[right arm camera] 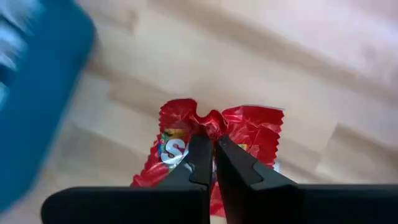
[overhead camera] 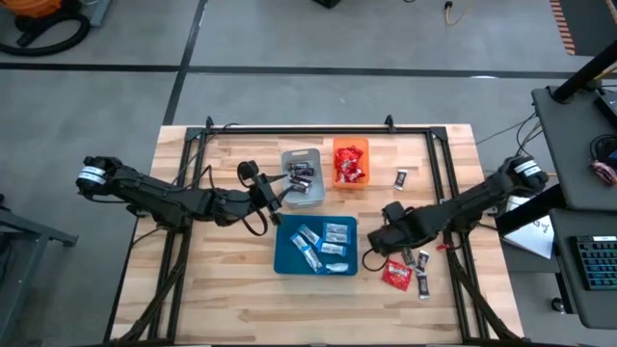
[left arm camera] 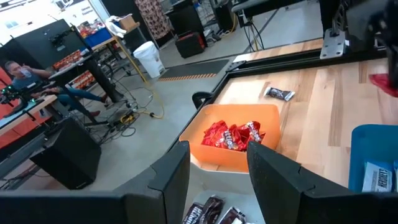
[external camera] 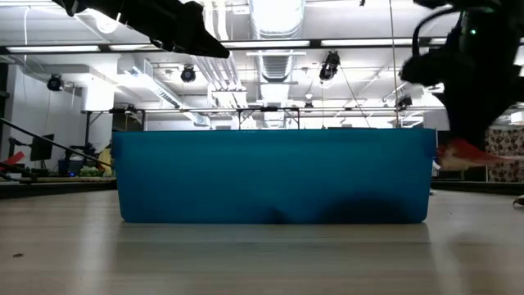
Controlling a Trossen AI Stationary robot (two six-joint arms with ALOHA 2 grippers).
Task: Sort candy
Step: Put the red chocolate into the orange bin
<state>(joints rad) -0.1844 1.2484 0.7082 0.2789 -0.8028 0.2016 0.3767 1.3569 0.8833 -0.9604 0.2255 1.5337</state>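
My right gripper [right arm camera: 210, 142] is shut on a shiny red candy packet [right arm camera: 249, 130] just right of the blue tray [overhead camera: 316, 246]; in the low view the packet [external camera: 463, 153] hangs above the tabletop. The blue tray holds blue-and-white bars [overhead camera: 333, 234]. My left gripper [left arm camera: 217, 180] stands open and empty over the grey tray [overhead camera: 302, 176], which holds dark mini bars [left arm camera: 208, 214]. The orange tray [left arm camera: 233, 134] beyond it holds red packets [left arm camera: 236, 135]. My right gripper pinches the middle of the red packet's crimped top edge [right arm camera: 208, 124] between its two fingers, which come from above and point steeply down. The edge puckers at the fingertips. The packet hangs below the fingers, lifted clear of the table.
Loose candy lies on the wood at the near right: a red packet [overhead camera: 396, 276] and dark mini bars [overhead camera: 421, 260]. One more dark bar [overhead camera: 402, 177] lies right of the orange tray. A black metal frame [overhead camera: 299, 128] runs along the table's far edge.
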